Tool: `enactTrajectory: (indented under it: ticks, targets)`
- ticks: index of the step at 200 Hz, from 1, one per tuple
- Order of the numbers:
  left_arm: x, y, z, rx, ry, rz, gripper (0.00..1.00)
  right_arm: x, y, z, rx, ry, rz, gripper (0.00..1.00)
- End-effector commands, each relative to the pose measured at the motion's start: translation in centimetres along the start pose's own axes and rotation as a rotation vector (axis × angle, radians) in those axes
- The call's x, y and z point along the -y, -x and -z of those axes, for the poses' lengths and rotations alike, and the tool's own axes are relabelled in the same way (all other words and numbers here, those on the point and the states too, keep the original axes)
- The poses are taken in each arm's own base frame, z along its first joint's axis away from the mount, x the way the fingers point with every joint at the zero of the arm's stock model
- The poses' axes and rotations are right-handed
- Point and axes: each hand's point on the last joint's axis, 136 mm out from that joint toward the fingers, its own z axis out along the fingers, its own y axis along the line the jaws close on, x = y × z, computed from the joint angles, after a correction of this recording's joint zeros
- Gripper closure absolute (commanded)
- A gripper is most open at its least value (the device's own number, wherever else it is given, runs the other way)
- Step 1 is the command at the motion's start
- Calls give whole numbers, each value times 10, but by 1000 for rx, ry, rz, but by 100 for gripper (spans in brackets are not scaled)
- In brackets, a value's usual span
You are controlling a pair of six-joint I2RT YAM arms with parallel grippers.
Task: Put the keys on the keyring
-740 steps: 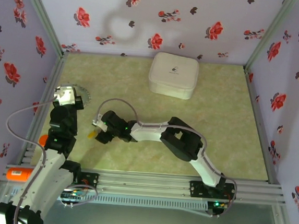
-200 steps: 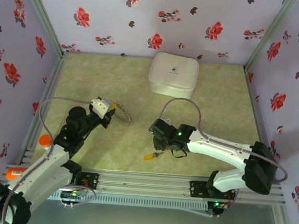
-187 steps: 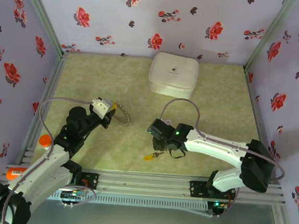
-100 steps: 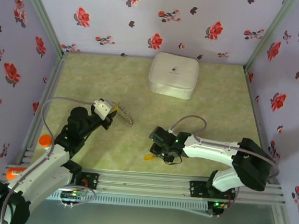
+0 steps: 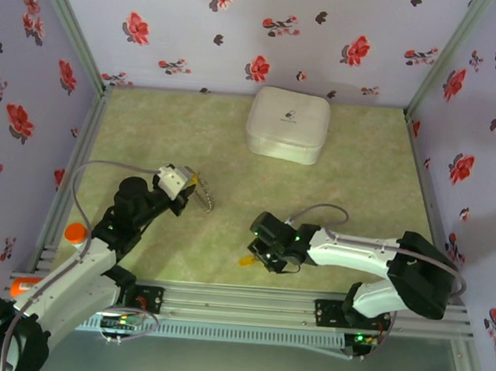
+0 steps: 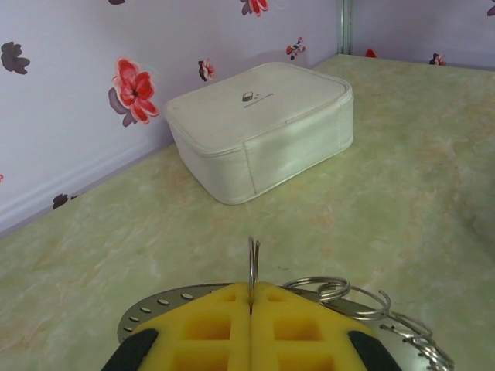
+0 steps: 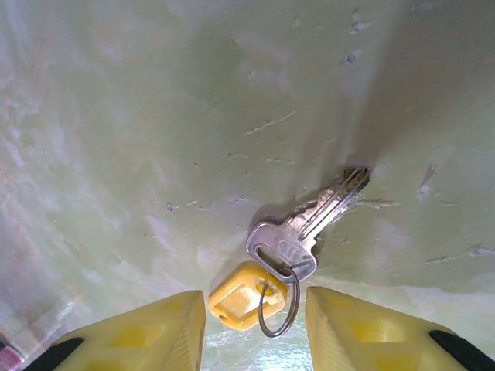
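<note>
Green marbled table (image 5: 358, 212) inside flowered walls, with one white box (image 5: 288, 124) at upper centre. At left centre, the left gripper (image 5: 187, 190) pinches the keyring (image 5: 203, 196) between closed pads. At lower centre, the right gripper (image 7: 255, 332) stands wide over the keys (image 7: 286, 241), which lie together on the table.

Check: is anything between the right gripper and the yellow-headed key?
Nothing visible is. The open right gripper hangs just over the yellow-headed key, which lies on the bare table with a silver key against it.
</note>
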Motion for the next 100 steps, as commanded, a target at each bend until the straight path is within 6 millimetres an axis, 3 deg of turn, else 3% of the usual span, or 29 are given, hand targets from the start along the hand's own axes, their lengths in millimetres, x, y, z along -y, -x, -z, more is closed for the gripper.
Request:
enactTrajectory:
  ticks: [1, 100]
  targets:
    - [1, 16, 1, 47, -10, -31, 100, 7, -2, 1, -9, -12, -33, 61]
    - [2, 15, 1, 44, -14, -32, 100, 13, -4, -5, -15, -48, -29, 72]
